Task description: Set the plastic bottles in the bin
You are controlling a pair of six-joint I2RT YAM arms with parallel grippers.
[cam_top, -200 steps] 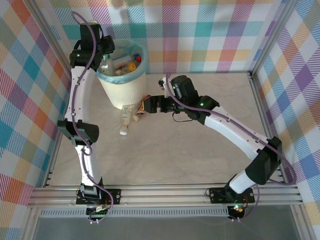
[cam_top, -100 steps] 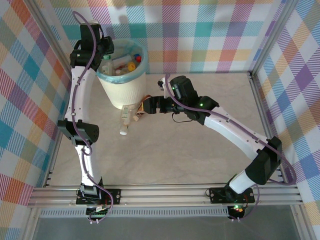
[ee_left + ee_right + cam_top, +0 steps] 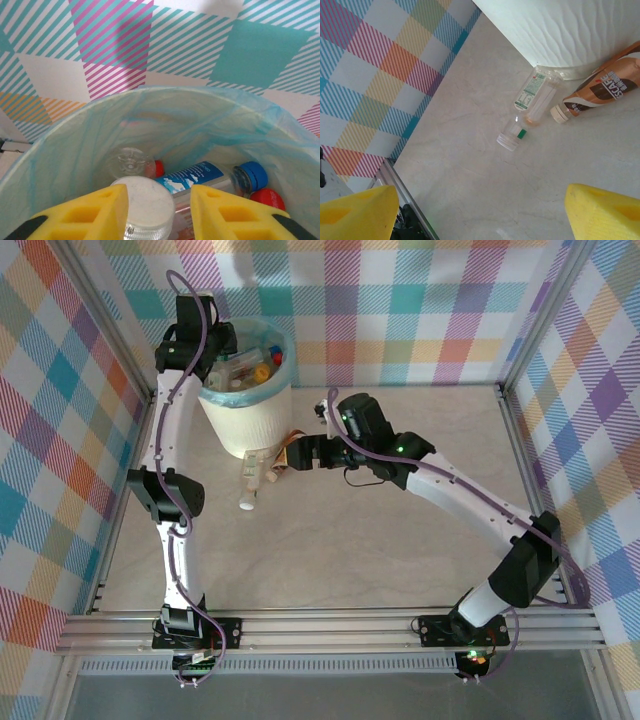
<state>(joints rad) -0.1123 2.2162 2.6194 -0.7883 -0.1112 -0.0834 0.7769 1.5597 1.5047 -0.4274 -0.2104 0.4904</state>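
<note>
Yellow-fingered left tool [image 3: 160, 200] partly apart over bottles [image 3: 192, 176] in the bin [image 3: 200, 95]; right tool [image 3: 481, 200] wide apart.

Cut off at the right wrist view's upper edge — the bin [image 3: 580, 35], all but its ribbed foot. Just beside that foot, brown bottle [image 3: 602, 90] clipped at the right edge. Inside the bin, white-ended bottle [image 3: 147, 207] sliced by the left wrist view's lower edge.

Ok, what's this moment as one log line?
left gripper over bin | right gripper open over table | clear bottle, brown bottle lying by bin
</note>
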